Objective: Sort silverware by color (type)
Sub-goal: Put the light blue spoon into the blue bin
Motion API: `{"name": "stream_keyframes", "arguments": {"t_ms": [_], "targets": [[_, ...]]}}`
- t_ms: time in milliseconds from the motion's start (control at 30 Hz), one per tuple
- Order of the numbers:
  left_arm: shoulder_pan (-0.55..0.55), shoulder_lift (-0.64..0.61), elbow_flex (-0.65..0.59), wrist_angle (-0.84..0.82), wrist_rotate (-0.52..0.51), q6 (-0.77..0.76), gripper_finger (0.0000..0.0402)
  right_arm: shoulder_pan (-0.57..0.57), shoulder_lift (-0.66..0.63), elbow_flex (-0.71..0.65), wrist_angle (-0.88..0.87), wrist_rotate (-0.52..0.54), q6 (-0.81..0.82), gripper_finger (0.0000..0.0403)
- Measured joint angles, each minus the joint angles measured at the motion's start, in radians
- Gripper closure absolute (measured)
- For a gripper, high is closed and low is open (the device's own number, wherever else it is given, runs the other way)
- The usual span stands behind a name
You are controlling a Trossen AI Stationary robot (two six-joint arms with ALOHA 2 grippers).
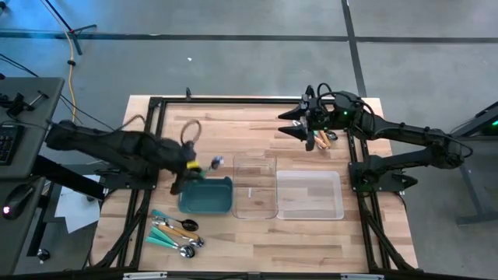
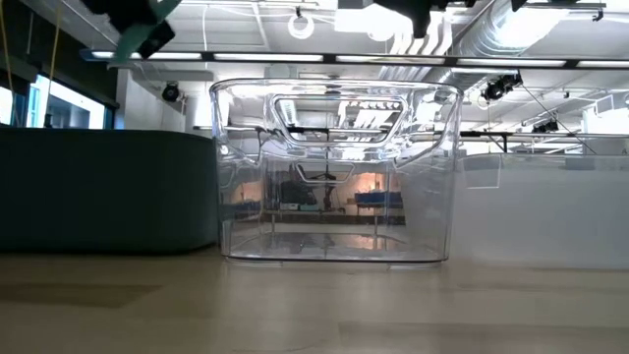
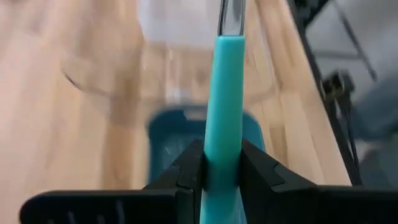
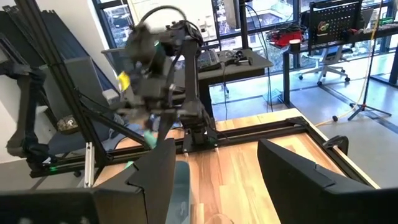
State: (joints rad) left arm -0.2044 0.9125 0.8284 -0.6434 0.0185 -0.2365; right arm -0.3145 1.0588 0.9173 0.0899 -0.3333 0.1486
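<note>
Left arm: We see the left gripper (image 1: pixel 187 177) over the back edge of the teal bin (image 1: pixel 206 196), on the left half of the table (image 1: pixel 257 241).
Left jaws: They are squeezed tight on a teal spoon handle (image 3: pixel 222 118), with one dark finger on each side of it.
Held spoon: Its long way points out from the jaws, toward the bin and the clear tray past it. The shiny head is at the far tip.
Spoon pile: More silverware (image 1: pixel 175 231) lies on the table in front of the bin, close to the left arm.
Clear trays: The small clear tray (image 1: pixel 255 185) sits just right of the bin, and the wide clear tray (image 1: pixel 309 194) is next to that.
Orange pile: Some orange-handled pieces (image 1: pixel 320 139) lie at the back, under the right gripper (image 1: pixel 311 124).
Right jaws: They are spread wide and hold nothing.
Next move: We think the bin right below the held spoon matters most. The left arm is the near one.
Views: Only the left wrist view shows the grip up close. The high view shows both piles. The low view shows mostly the trays.
</note>
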Motion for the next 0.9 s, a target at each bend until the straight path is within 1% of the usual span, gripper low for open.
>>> {"name": "stream_keyframes", "arguments": {"t_ms": [67,300,467,600,767,900], "targets": [[-0.040,0.046,0.000,-0.031,0.000,-0.025,0.0348,0.000,0.000,0.000,-0.004,0.022,0.000,0.0190],[-0.134,0.235,0.000,-0.071,-0.001,-0.058,0.0348,0.000,0.000,0.000,-0.011,0.173,0.000,0.0190],[-0.145,0.350,0.000,-0.126,-0.002,-0.006,0.0348,0.000,0.000,0.000,-0.032,0.181,0.000,0.0190],[-0.138,0.413,0.000,-0.162,-0.001,0.098,0.0348,0.000,0.000,0.000,-0.057,0.181,0.000,0.0190],[-0.121,0.460,0.000,-0.180,0.012,0.210,0.0348,0.000,0.000,0.000,-0.064,0.181,0.000,0.0190],[-0.104,0.484,0.000,-0.183,0.014,0.267,0.0348,0.000,0.000,0.000,-0.068,0.181,0.000,0.0190]]}}
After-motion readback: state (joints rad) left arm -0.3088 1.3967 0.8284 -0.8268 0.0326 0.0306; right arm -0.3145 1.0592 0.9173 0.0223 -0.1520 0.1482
